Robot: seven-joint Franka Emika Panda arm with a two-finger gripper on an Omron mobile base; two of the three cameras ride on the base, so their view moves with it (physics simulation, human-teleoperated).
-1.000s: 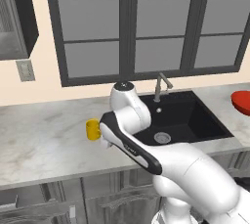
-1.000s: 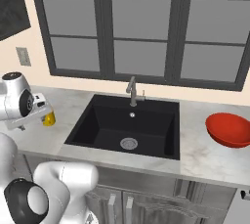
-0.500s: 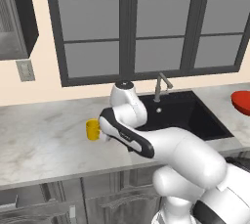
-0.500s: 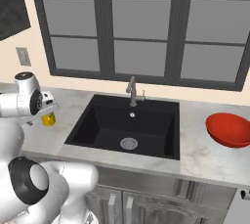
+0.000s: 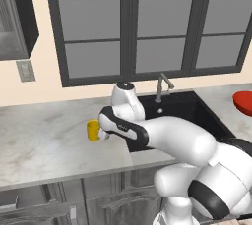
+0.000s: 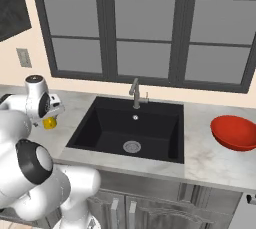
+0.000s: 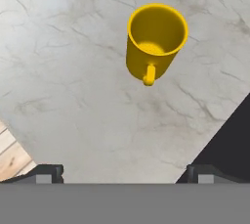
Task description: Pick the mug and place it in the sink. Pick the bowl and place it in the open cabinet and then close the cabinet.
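The end effector [image 7: 124, 171] is seen with its jaws spread wide and nothing between them; the two finger tips stand at the lower corners of the hand view, well apart. It is poised above the bench [image 7: 63, 86], not in contact with anything.

The mug [image 7: 155, 42] stands upright on the marble bench, mouth up and empty, its handle turned toward the camera. In the hand view it lies ahead of the end effector and off to the right of the midline between the fingers, so it is not yet bracketed by them. Judged from this, the coming move calls for a shift forward and sideways until the mug is centred, then a descent. The mug's axis is vertical; the handle projecting toward the hand may foul one finger if the approach is not squared.

In the left base view the mug [image 5: 93, 130] sits just left of the arm's wrist, left of the sink [image 5: 197, 113]. The sink's dark edge [image 7: 224, 140] is noted at the lower right of the hand view, near the mug. The faucet [image 6: 135, 93] rises at the sink's far rim. The bowl [image 6: 235, 133] rests on the bench right of the sink, well apart from the mug. No obstruction is noted around the mug.
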